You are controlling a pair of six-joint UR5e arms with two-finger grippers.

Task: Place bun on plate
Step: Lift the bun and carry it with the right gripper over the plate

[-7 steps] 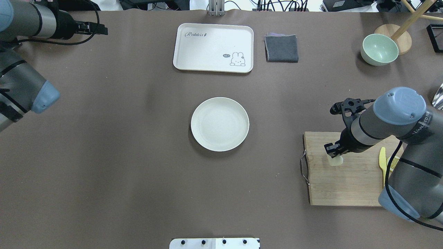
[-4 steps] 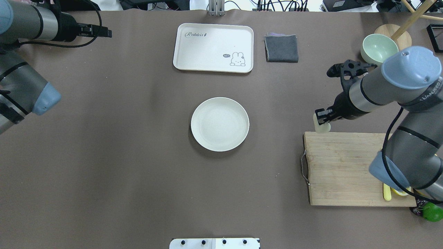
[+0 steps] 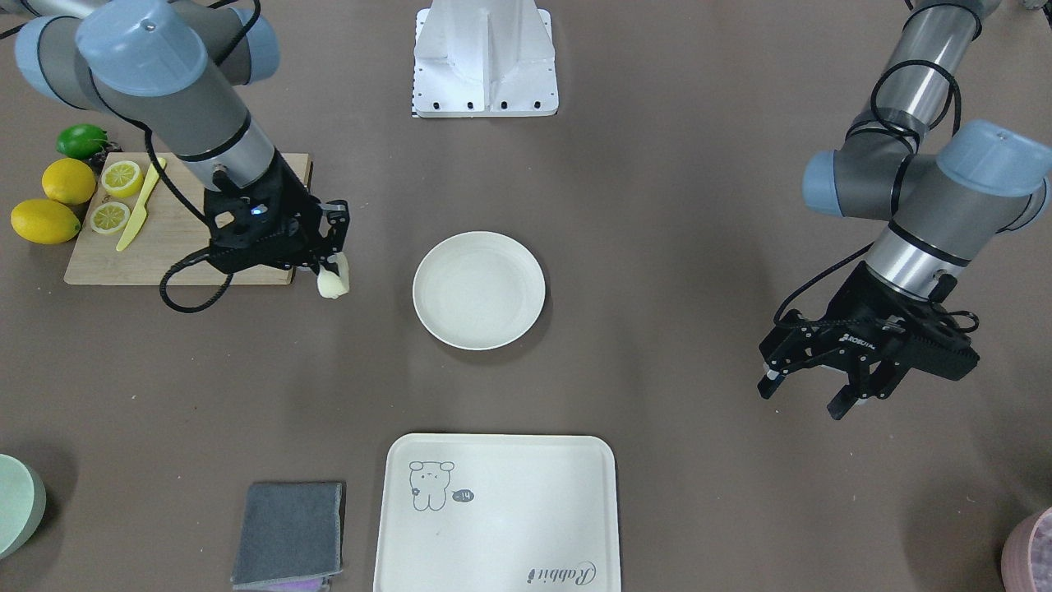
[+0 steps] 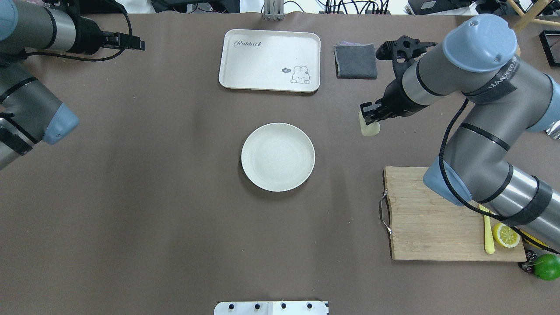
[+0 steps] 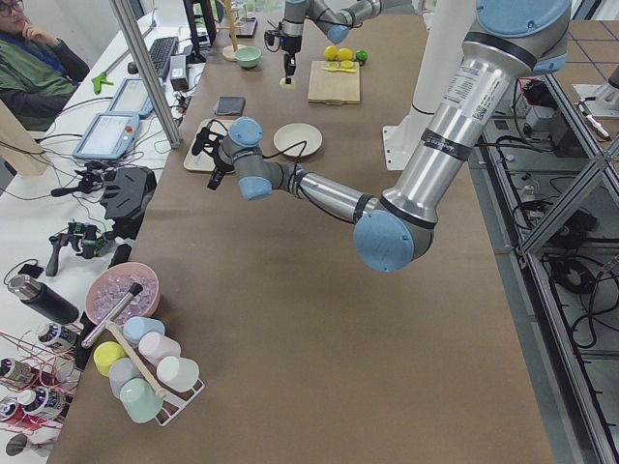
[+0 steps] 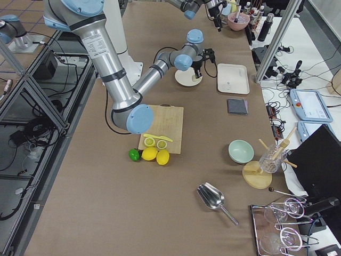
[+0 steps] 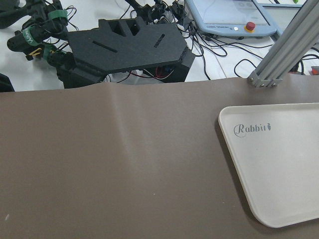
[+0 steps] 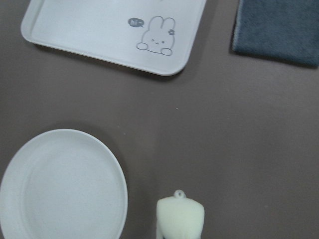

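Hanging idle at the far left of the table, the left gripper is showing its jaws spread apart with nothing between them, and it is taking no part in the carry. Moving rightward, the rabbit tray and a folded grey cloth are lying along the far edge. Nearer than the tray, at the table's middle, the plate is sitting bare.

To the right of the plate, the right gripper is clamping the bun by its top. The pale lump is hanging below the fingers over bare tabletop, between the plate and the wooden cutting board. It seems to be clear of the surface, though its height is hard to judge from above. The bun is near the plate's right rim but not yet over it. On the board's right end, a yellow knife and a lemon half are lying side by side.

By my reading, the pickup is done and the carry is well along. A short run leftward over the plate, a lowering and a release are remaining.
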